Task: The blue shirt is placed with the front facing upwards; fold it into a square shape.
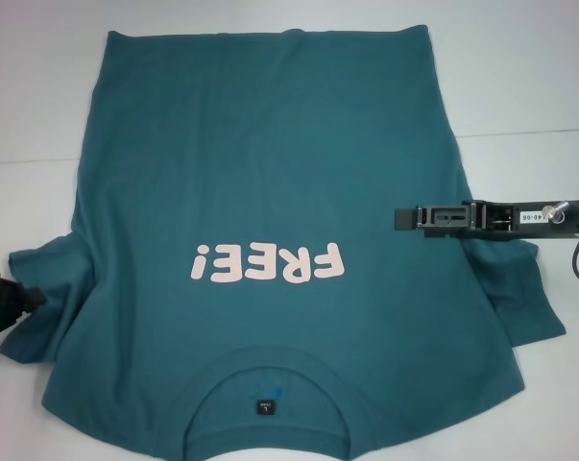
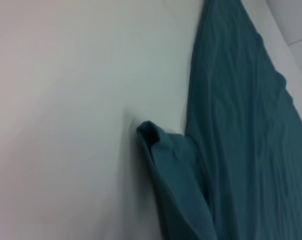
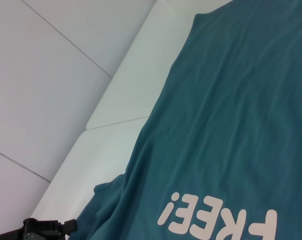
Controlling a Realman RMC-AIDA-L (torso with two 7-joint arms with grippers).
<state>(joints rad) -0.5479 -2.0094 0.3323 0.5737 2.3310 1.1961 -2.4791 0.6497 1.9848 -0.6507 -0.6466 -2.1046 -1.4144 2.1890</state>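
One blue shirt (image 1: 270, 182) lies on one white table (image 1: 519, 77). It has two short sleeves, one at each side, one round collar (image 1: 268, 370) and one small dark label (image 1: 265, 406) inside it. One pale pink word (image 1: 268, 262) of four letters and one exclamation mark is printed on the chest. Two grippers show: the left gripper (image 1: 20, 300) and the right gripper (image 1: 404, 219)

Right gripper (image 1: 404, 219) reaches in level from the right edge of the head view, fingers pointing toward the middle, its silver wrist at the frame border. Left gripper (image 1: 11, 303) sits low at the left edge, dark, only partly in view.
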